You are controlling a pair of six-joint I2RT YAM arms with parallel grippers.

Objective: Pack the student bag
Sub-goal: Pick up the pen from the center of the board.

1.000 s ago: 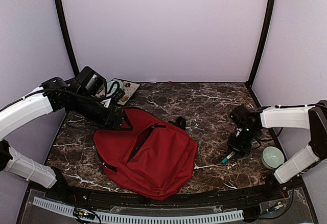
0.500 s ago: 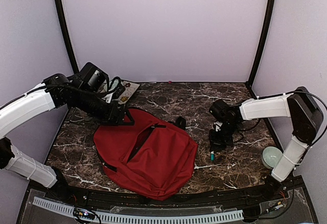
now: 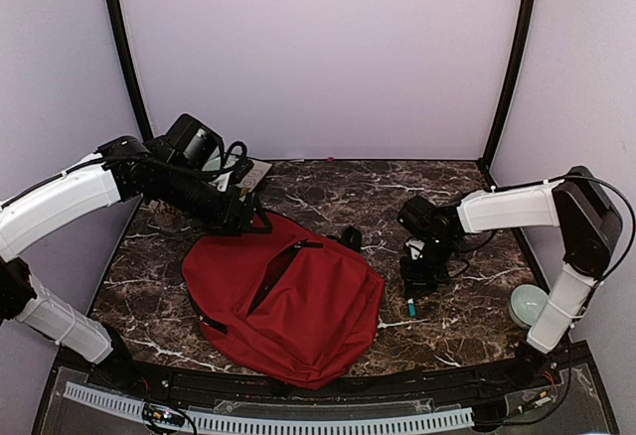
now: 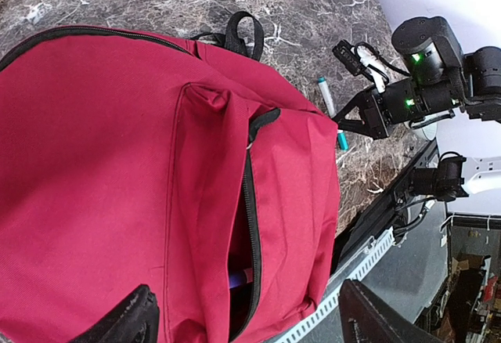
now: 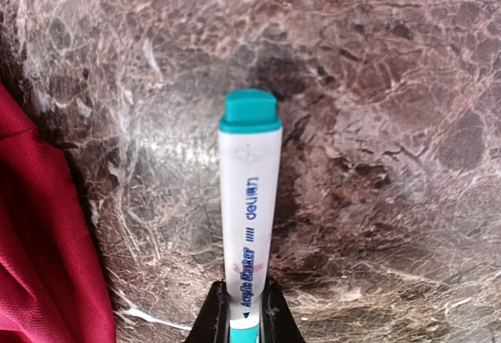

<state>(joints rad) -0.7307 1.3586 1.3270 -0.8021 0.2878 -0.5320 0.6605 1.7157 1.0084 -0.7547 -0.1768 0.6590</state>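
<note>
The student bag (image 3: pixel 288 296) lies flat just left of the right claw (image 5: pixel 243 318) and below the left claw (image 4: pixel 243 304), whose fingers stand wide apart and empty above the unzipped front pocket (image 4: pixel 249 202). The right claw is pinched shut near the cap of a teal-capped marker (image 5: pixel 249 218), its tail jutting ahead. Held so near one end, the marker could pivot or slip if its tail snags the pocket's limp, unheld lip.

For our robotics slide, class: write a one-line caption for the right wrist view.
Right gripper shut on a white, teal-capped marker pen over the brown marble tabletop, beside the dark-red fabric backpack.
</note>
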